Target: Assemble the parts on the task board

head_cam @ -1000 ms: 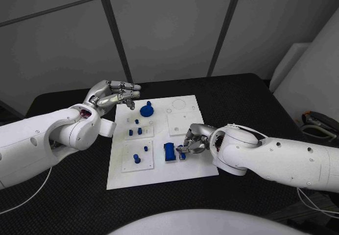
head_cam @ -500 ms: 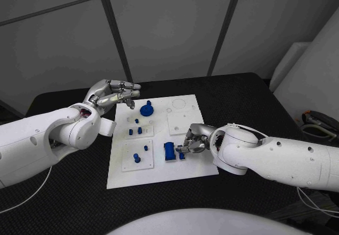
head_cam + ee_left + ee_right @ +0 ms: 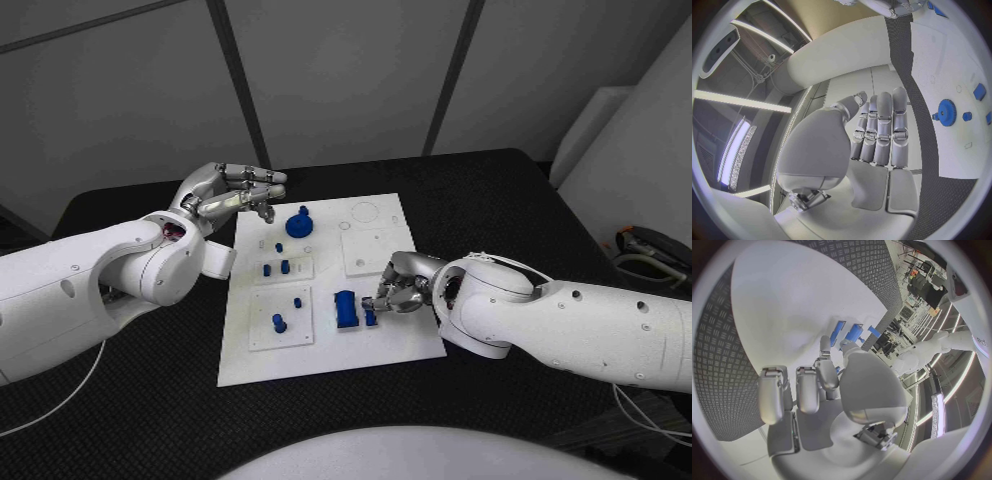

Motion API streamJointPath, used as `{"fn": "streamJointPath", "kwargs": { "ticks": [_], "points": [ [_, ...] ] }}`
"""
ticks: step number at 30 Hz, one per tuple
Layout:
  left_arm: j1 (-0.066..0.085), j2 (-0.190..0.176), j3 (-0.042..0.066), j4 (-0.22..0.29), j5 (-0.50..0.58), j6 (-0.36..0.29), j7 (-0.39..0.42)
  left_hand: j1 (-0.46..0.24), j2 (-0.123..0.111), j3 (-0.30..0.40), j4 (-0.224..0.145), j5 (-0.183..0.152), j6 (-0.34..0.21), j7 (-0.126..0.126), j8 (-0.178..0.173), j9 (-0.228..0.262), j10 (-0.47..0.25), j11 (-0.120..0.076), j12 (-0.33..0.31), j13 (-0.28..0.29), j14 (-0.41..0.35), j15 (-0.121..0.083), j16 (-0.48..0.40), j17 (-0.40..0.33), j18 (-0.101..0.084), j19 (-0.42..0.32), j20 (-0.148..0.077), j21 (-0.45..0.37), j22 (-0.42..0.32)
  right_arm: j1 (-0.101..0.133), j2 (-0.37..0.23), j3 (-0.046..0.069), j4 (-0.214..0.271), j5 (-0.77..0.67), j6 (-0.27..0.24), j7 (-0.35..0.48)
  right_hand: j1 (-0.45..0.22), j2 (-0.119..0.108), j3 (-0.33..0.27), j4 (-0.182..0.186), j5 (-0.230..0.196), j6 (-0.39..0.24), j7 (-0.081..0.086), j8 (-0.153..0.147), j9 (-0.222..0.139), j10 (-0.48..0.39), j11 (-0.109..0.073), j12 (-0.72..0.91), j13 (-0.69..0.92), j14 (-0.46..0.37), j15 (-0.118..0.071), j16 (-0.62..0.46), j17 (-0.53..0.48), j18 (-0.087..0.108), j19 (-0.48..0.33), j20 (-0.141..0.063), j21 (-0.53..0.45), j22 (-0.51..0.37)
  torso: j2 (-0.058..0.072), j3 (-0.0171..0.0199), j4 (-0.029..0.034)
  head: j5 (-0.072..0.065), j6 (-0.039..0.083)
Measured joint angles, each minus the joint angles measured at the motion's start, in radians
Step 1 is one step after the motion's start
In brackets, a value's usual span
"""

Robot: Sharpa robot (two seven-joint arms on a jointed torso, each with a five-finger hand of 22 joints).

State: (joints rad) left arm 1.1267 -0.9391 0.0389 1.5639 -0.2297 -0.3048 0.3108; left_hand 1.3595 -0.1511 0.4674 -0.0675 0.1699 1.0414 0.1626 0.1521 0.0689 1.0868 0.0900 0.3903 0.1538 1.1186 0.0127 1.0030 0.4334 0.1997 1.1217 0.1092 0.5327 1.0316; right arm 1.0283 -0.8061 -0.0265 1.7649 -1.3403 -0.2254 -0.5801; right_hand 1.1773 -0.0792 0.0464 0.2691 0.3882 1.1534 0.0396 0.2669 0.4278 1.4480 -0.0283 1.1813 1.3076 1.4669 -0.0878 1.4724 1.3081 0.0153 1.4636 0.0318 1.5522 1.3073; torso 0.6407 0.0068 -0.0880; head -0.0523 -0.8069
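Left silver many-fingered hand point(image 3: 231, 192) raised above the black table point(image 3: 144, 400) at the far left corner of the white rectangular task board point(image 3: 325, 350), fingers point(image 3: 882, 130) straight and side by side, thumb apart, nothing held. Just beside its fingertips, on the board's far left part, a round blue toothed gear point(image 3: 299, 225) with a small knob on top; seen from the left wrist as a toothed disc point(image 3: 946, 111) with a small blue peg point(image 3: 967, 116) next to it. Nearer on the left half, two raised white plates: the farther, oblong one carrying short blue pegs point(image 3: 277, 267), the nearer, square one carrying two more blue pegs point(image 3: 278, 322). Toward the middle of the near half, a tall blue rectangular block point(image 3: 346, 309) standing on the board. Toward that block's right side, right silver many-fingered hand point(image 3: 400, 290) held above the board, fingers point(image 3: 826, 372) curled down toward a small blue piece point(image 3: 371, 318) beside the block; whether actually clamped on it, cannot tell.
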Motion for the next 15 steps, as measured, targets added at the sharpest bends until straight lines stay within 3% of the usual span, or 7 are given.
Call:
{"fn": "streamJointPath", "kwargs": {
  "ticks": [2, 9, 15],
  "points": [
    [0.0, 0.0, 0.0, 0.0, 0.0, 0.0, 0.0, 0.0, 0.0, 0.0, 0.0, 0.0, 0.0, 0.0, 0.0, 0.0, 0.0, 0.0, 0.0, 0.0, 0.0, 0.0, 0.0, 0.0, 0.0, 0.0, 0.0, 0.0, 0.0, 0.0, -0.008, 0.0, 0.0, 0.0, -0.008, 0.013, 0.034, 0.001, 0.001, -0.017, -0.015, -0.005, 0.002, 0.0, 0.0, -0.009, -0.002, -0.013, 0.0, 0.0, 0.0, -0.003, 0.0, 0.0, 0.0, 0.0, -0.004, 0.0, 0.0, 0.0, 0.0, -0.001, 0.001],
    [0.0, 0.0, 0.0, 0.0, 0.0, 0.0, 0.0, 0.0, 0.0, 0.0, 0.0, 0.0, 0.0, 0.0, 0.0, 0.0, 0.0, 0.0, 0.0, 0.0, 0.0, 0.0, 0.0, 0.0, 0.0, 0.0, 0.0, 0.0, 0.0, 0.0, -0.006, 0.0, -0.018, 0.0, -0.027, 0.051, 0.115, 0.026, 0.006, -0.055, -0.134, -0.006, 0.001, 0.0, -0.001, -0.009, -0.002, -0.013, 0.004, 0.0, 0.0, -0.003, 0.0, 0.0, 0.0, 0.0, -0.005, 0.0, 0.0, 0.0, 0.0, -0.003, 0.004],
    [0.0, 0.001, 0.0, -0.001, 0.0, 0.0, 0.0, 0.0, 0.0, 0.0, 0.0, 0.0, 0.0, 0.0, 0.0, 0.0, 0.0, 0.0, 0.0, 0.0, 0.0, 0.0, 0.0, 0.0, 0.0, 0.0, 0.0, 0.0, 0.0, 0.0, 0.011, 0.0, -0.036, 0.0, -0.031, 0.066, 0.124, 0.03, 0.006, -0.055, -0.15, -0.006, 0.001, 0.0, -0.001, -0.01, 0.0, -0.013, 0.003, 0.0, 0.0, -0.003, 0.0, 0.0, 0.0, 0.0, -0.005, 0.0, 0.001, 0.0, 0.0009, -0.001, 0.003]
  ]
}}
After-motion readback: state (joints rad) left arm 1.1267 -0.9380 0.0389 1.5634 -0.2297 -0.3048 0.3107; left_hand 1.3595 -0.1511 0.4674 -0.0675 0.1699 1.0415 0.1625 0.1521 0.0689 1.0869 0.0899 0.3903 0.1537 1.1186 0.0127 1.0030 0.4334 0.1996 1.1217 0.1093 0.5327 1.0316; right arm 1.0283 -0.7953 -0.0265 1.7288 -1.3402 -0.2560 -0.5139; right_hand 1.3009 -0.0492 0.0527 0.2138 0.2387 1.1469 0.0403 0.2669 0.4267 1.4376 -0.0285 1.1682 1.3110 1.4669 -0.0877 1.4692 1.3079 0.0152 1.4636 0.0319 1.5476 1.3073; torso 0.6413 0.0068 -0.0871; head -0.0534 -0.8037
